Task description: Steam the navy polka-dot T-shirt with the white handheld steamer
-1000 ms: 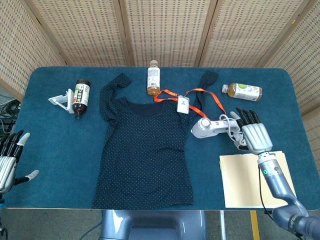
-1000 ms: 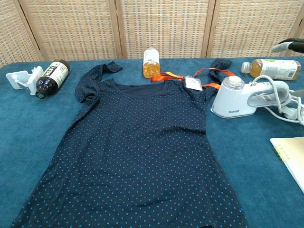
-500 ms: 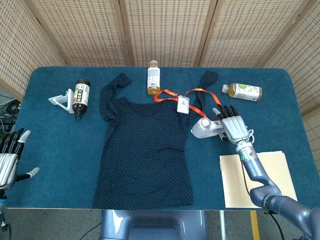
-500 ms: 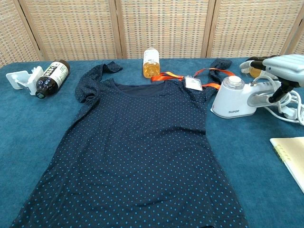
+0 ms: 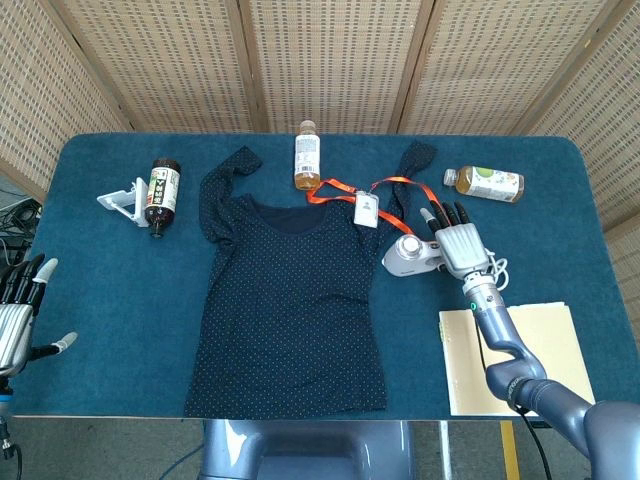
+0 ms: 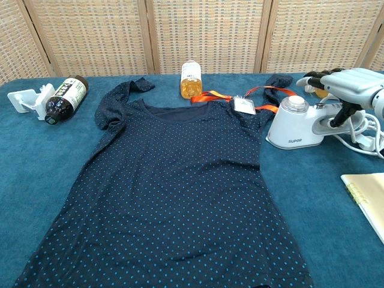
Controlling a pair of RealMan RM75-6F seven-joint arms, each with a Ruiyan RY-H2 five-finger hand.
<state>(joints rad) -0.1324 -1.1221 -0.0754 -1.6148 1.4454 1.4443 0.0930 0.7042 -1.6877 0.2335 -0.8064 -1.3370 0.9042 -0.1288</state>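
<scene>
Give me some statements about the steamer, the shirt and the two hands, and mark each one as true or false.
1. The right hand is over the handle of the white steamer. True.
2. The steamer stands on the navy polka-dot T-shirt. False: it lies on the blue cloth beside the shirt.
3. The left hand holds a bottle. False: it is open at the table's edge, holding nothing.
4. An orange lanyard lies across the shirt's collar area. True.
5. The dark bottle stands upright. False: it lies on its side.

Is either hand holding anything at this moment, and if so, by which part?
Nothing is clearly held. The right hand lies over the handle of the white steamer, but a closed grip cannot be told. The left hand is empty.
</scene>
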